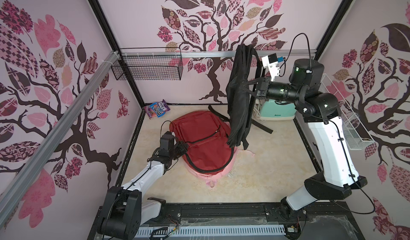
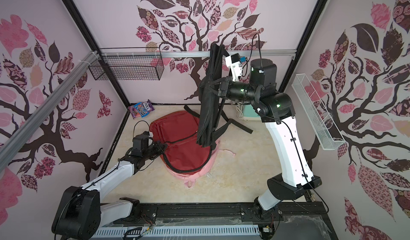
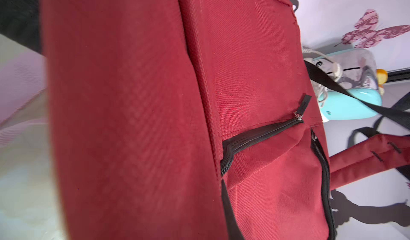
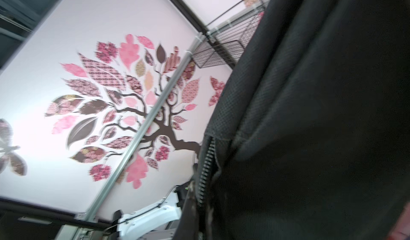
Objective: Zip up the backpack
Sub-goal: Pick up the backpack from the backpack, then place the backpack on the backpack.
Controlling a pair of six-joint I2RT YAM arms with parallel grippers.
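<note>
Backpack (image 1: pixel 206 143) — one red, one black, left gripper (image 1: pixel 185 146), right gripper (image 1: pixel 244 84), two wire baskets (image 1: pixel 146 70) (image 1: pixel 352 127)

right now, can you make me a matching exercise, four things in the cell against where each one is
Things:
1 red backpack
2 black backpack
3 candy bag
4 teal appliance

Places:
a far left corner
b far right corner
c lying flat in the middle
d hanging from the right end effector

Pairs: 1-c, 2-d, 3-a, 4-b
</note>
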